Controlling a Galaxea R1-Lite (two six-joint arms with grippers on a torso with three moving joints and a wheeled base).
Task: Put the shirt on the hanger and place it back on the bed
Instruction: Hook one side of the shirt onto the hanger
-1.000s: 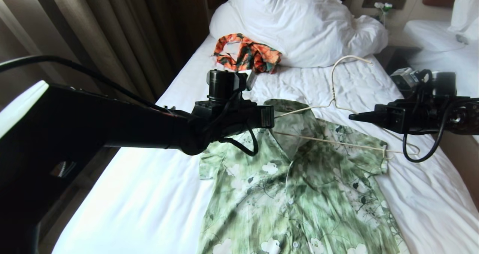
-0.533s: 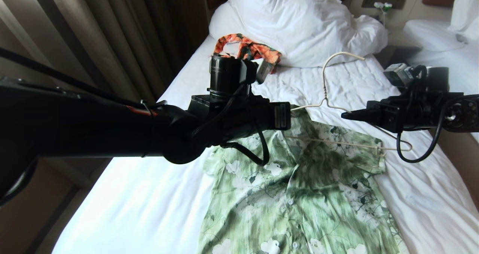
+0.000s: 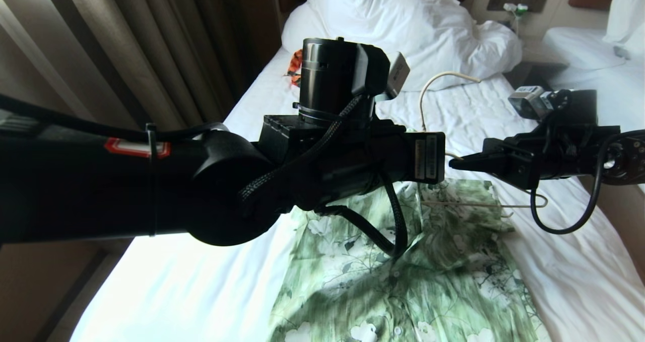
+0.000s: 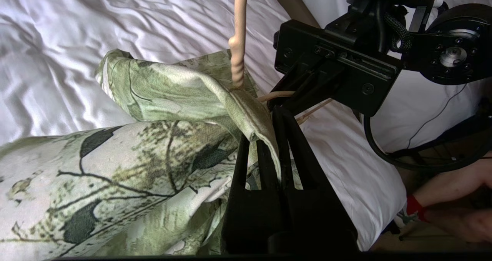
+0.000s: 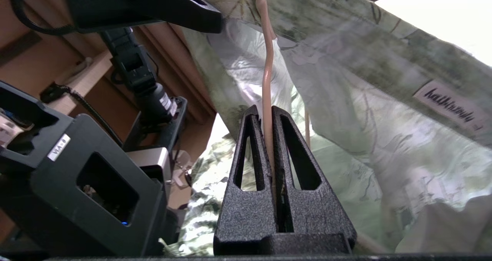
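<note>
The left pincer [image 4: 275,138] is clamped on the collar edge of the mottled light green floral short-sleeved shirt [image 3: 403,281], lifting it beside the twisted neck of the thin cream-white wire hanger [image 4: 239,42]. The right pincer [image 5: 268,138] is closed on the hanger's wire (one sloping side). The shirt's lower part lies on the wrinkled white sheet of the bed [image 3: 201,271].

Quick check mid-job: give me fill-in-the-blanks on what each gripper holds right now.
The left gripper is shut on the ____ of the shirt.
The right gripper is shut on the ____.
The shirt's lower part lies on the ____.

Missing words: collar; hanger; bed
</note>
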